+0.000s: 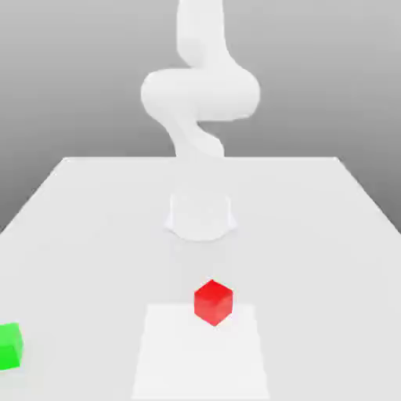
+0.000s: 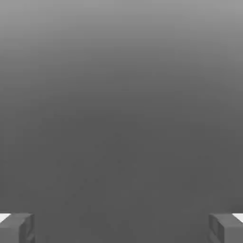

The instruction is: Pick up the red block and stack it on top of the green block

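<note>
Red block [image 1: 213,302] sits on the white table [image 1: 94,235], resting on a paler square patch, with the green block [image 1: 9,345] well apart from it at the exterior view's left edge. Neither cube is touched by anything. The claw [image 2: 121,228] stands wide open and holds nothing: in the hand view its two fingertips [image 2: 16,228] sit far apart with only plain grey between them, and no block lies in that gap. The arm [image 1: 200,94] rises from the far part of the table, folded up above its base, so the claw looks to be well away from both cubes.

By my judgement the task is at its very start, the reach toward the red cube not yet made. The next move calls for carrying the open claw over the red block, lining the fingers up with two opposite flat faces, then lowering until the cube lies between them before closing. The red cube looks turned slightly, so the wrist may need a small twist to meet its faces squarely.
</note>
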Action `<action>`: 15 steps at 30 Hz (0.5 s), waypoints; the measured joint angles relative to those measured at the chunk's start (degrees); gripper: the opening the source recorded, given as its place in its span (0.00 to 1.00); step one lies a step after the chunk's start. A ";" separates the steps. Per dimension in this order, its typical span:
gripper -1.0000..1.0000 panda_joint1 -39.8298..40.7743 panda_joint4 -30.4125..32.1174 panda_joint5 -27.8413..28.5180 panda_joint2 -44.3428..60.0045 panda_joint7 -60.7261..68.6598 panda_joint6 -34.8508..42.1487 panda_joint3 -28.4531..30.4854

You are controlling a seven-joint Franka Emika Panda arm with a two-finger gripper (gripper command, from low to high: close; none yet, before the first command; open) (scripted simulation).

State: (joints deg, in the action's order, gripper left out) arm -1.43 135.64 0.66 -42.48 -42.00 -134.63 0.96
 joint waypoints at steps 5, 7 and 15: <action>0.50 -3.27 9.15 1.39 8.13 9.43 -6.78 2.48; 0.50 -4.49 12.81 1.86 11.34 13.29 -9.45 3.48; 0.50 -9.63 28.69 3.39 25.88 30.98 -21.16 7.98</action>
State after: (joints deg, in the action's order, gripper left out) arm -11.06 164.33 4.04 -16.60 -11.01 -155.79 8.93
